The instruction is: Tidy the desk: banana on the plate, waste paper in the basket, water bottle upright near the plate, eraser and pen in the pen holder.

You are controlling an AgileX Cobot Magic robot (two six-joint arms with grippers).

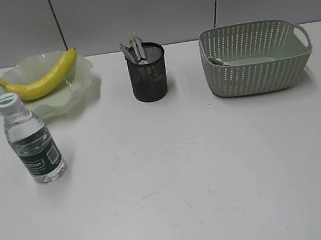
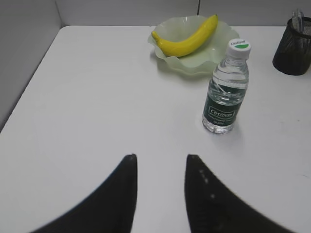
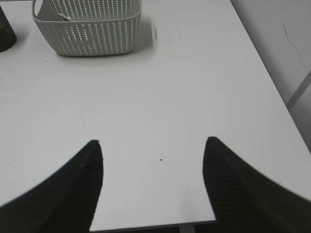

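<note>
The yellow banana [image 1: 42,78] [image 2: 187,40] lies in the ruffled pale green plate [image 1: 85,83] [image 2: 201,65] at the back left of the white desk [image 1: 187,176]. In front of the plate the water bottle [image 1: 32,141] [image 2: 226,87] stands upright. Pens [image 1: 135,48] stick out of the black mesh pen holder [image 1: 148,73] [image 2: 291,48]; no eraser shows. A bit of waste paper [image 1: 218,60] [image 3: 64,17] lies inside the perforated basket [image 1: 257,57] [image 3: 87,29]. My left gripper [image 2: 161,160] is open over bare desk, short of the bottle. My right gripper [image 3: 153,143] is open wide near the desk's front edge. Neither holds anything.
A grey panel wall [image 1: 144,8] runs behind the desk. The desk's right edge [image 3: 265,73] and front edge [image 3: 146,227] show in the right wrist view. Neither arm appears in the exterior view.
</note>
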